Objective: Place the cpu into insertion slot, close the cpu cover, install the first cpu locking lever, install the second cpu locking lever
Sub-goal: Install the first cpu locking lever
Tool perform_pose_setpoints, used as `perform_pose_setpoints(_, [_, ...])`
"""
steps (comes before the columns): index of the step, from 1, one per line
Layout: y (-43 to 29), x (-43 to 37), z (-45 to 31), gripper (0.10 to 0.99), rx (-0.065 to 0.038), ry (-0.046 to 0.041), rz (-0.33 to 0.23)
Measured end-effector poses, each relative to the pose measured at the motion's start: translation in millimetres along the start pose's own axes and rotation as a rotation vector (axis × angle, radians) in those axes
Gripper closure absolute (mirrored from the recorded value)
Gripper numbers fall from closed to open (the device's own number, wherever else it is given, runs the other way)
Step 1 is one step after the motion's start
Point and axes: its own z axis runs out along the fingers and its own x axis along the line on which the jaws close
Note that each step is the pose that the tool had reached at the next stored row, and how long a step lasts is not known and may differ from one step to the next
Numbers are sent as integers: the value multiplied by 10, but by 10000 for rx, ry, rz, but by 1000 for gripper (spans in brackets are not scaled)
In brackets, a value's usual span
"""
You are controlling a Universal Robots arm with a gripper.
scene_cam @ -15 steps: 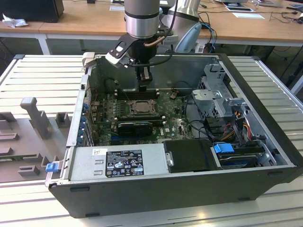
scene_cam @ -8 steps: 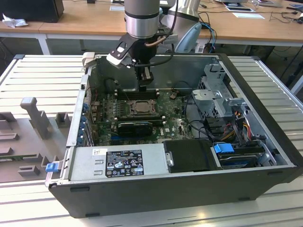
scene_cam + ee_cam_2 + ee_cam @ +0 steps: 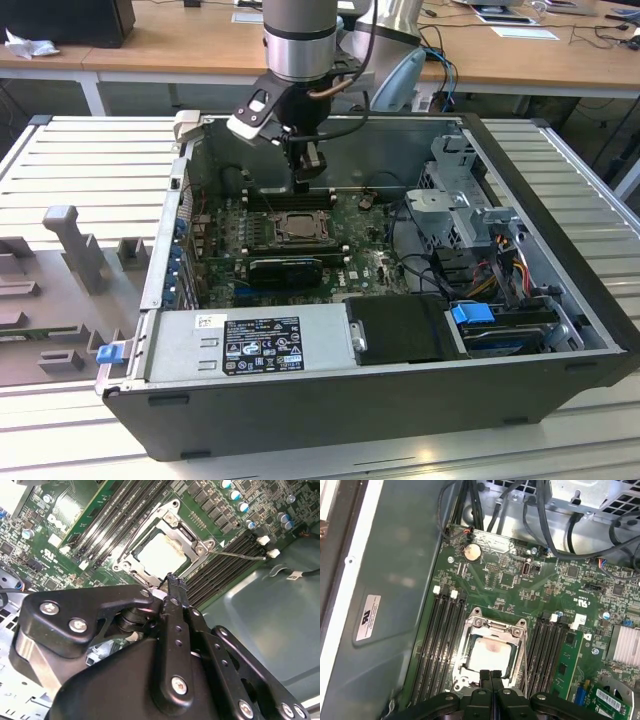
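Observation:
The cpu [image 3: 489, 655] lies pale and square in the insertion slot [image 3: 297, 228] on the green board, also seen in the second wrist view as the cpu [image 3: 161, 554]. The cpu cover [image 3: 493, 625], a metal frame, lies down around its edges. A thin wire locking lever [image 3: 240, 556] reaches from the socket's corner out over the memory slots; in the first wrist view the lever [image 3: 525, 655] runs along the socket's side. My gripper [image 3: 491, 676] is shut with nothing between its fingers, just off the socket's edge. In the exterior view the gripper [image 3: 304, 184] hangs above the socket's far side.
Long black memory slots [image 3: 440, 640] flank the socket on both sides. The case wall [image 3: 390, 605] stands close beyond them. Black cables [image 3: 540, 525] and a drive cage [image 3: 455, 205] fill the exterior view's right; a power supply [image 3: 255, 345] sits along the case's near edge.

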Motion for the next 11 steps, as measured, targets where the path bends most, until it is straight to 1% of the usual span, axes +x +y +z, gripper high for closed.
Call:
perform_pose_setpoints(8, [0, 0, 0, 980, 4, 14, -312])
perform_pose_setpoints(11, [0, 0, 0, 980, 7, 23, -528])
